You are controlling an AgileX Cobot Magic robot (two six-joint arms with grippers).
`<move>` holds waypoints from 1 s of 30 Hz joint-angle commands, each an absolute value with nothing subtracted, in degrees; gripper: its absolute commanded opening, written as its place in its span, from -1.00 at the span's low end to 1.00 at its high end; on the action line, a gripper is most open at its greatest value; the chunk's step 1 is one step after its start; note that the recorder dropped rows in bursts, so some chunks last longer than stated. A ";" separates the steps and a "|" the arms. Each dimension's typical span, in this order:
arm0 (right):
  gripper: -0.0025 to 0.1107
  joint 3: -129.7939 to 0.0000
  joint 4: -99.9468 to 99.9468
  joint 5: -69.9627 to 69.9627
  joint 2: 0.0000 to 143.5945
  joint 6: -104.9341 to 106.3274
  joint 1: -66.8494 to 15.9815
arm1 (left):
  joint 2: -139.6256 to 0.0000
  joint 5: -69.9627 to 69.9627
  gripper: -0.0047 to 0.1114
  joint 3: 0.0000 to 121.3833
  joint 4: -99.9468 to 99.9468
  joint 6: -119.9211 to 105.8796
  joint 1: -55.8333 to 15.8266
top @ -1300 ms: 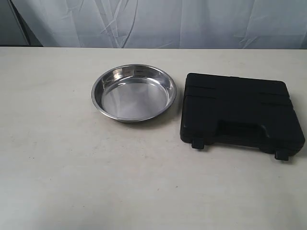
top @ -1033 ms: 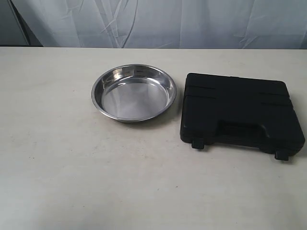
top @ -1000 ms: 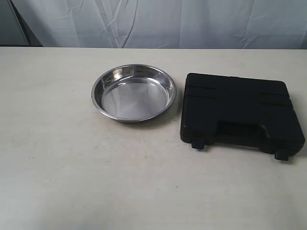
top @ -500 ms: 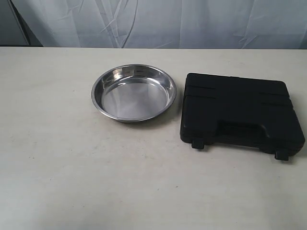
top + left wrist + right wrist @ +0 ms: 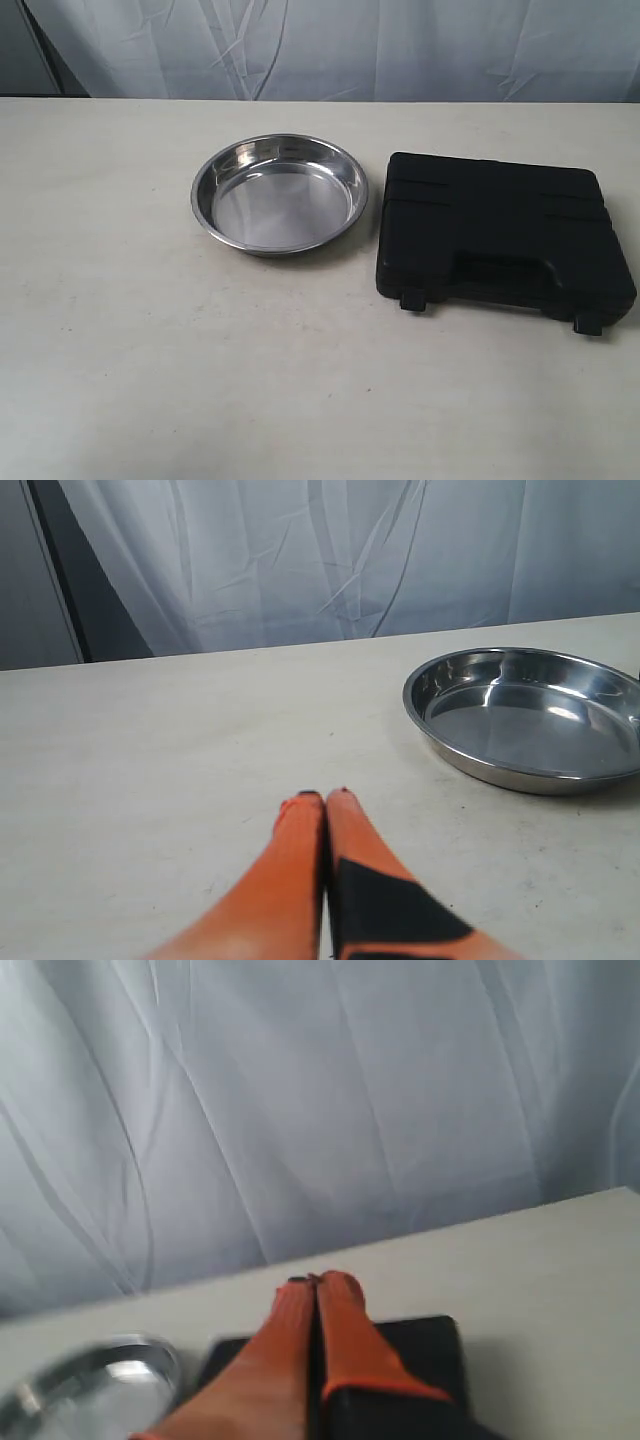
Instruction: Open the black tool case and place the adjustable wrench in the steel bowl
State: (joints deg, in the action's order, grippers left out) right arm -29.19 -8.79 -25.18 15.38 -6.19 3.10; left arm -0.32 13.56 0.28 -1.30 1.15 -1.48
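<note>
**Case shut, no object moved, arms not yet on scene**

Black tool case lies flat on the table, lid down. Its handle cut-out and two latches are along the edge facing the exterior camera. Both latches look undone. The adjustable wrench is not visible, so it is presumably inside the case.

Steel bowl sits just beside the case on its left. There is a narrow gap between them and the bowl is empty.

Left gripper: orange fingers pressed together, holding nothing, low over bare table with the bowl off to one side. Right gripper: fingers likewise closed, holding nothing, raised and pointing over the case toward the curtain. The right wrist picture is soft, and that arm is moving.

Change over the last second or so: none in the exterior view. Case, bowl and latches sit exactly as before, and neither arm has entered that view.

Judgement: the task is at its very start. Lifting the lid comes first, and closed fingers will need to part or hook under the lid edge. The case is light-looking plastic and may slide or lift when the lid is pried.
</note>
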 commanded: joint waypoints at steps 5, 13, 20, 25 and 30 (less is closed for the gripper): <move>-0.97 -61.60 -8.08 -60.13 51.50 25.35 0.40 | 0.00 13.62 -0.92 0.00 -1.42 1.07 -1.82; -0.13 -68.78 -6.18 -63.19 85.09 45.82 -19.49 | 0.00 13.62 -0.92 0.00 -1.42 1.07 -1.82; -0.14 -68.78 -0.35 -62.13 97.29 45.82 -24.72 | 0.00 13.62 -0.92 0.00 -1.42 1.07 -1.82; -0.14 -68.78 0.72 -62.13 98.70 45.82 -24.72 | 0.00 13.62 -0.92 0.00 -1.42 1.07 -1.82; -0.14 -68.65 0.96 -62.13 100.72 45.82 -24.72 | 0.00 13.62 -0.92 0.00 -1.42 1.07 -1.82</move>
State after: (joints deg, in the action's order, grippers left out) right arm -68.47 0.36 -62.30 99.84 45.40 -24.67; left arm -0.32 13.56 0.28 -1.40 1.15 -1.48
